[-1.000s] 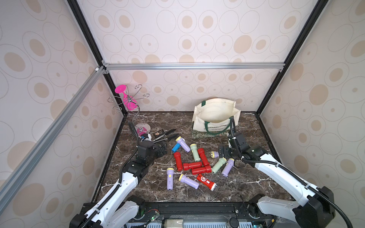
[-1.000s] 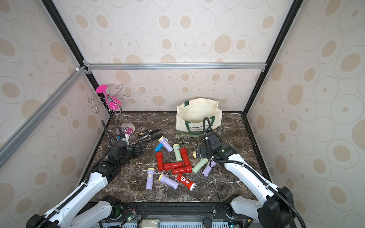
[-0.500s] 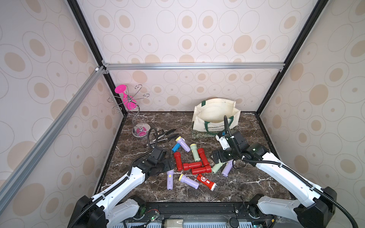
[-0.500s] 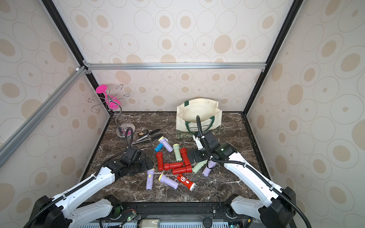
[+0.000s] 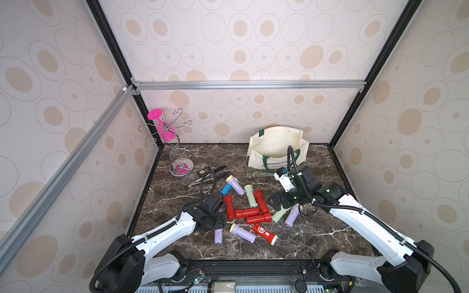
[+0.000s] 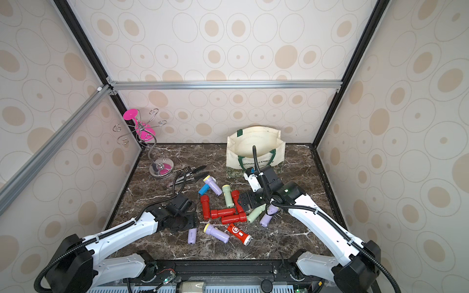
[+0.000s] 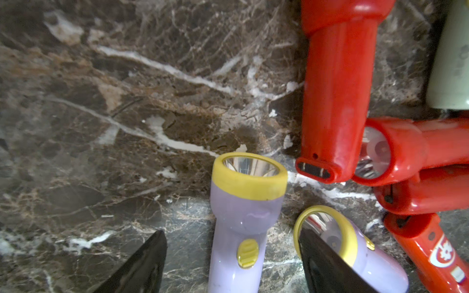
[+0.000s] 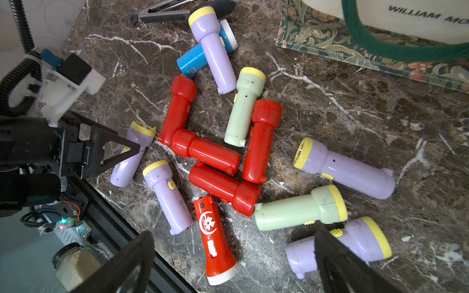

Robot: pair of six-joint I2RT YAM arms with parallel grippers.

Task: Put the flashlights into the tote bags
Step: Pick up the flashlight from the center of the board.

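Several flashlights lie in a heap mid-table: red ones (image 5: pixel 250 211), pale green (image 5: pixel 250 195), blue (image 5: pixel 225 189), lilac with yellow heads (image 5: pixel 242 233). My left gripper (image 5: pixel 217 224) is low over one lilac flashlight (image 7: pixel 243 228). In the left wrist view its body lies between my open fingers (image 7: pixel 152 253) with a gap on each side. My right gripper (image 8: pixel 234 233) hovers open above the heap's right side, over a pale green flashlight. The cream tote bag (image 5: pixel 276 149) stands open at the back right.
Black-handled tongs (image 5: pixel 208 175) lie behind the heap. A wire stand holding a pink glass (image 5: pixel 175 142) is at the back left. A jar (image 8: pixel 73 263) sits below the table's front edge. Patterned walls close three sides.
My left arm has swung from beside the wire stand to the front of the heap and come down over the lilac flashlight, jaws narrowing. My right gripper shifted slightly left, still open.
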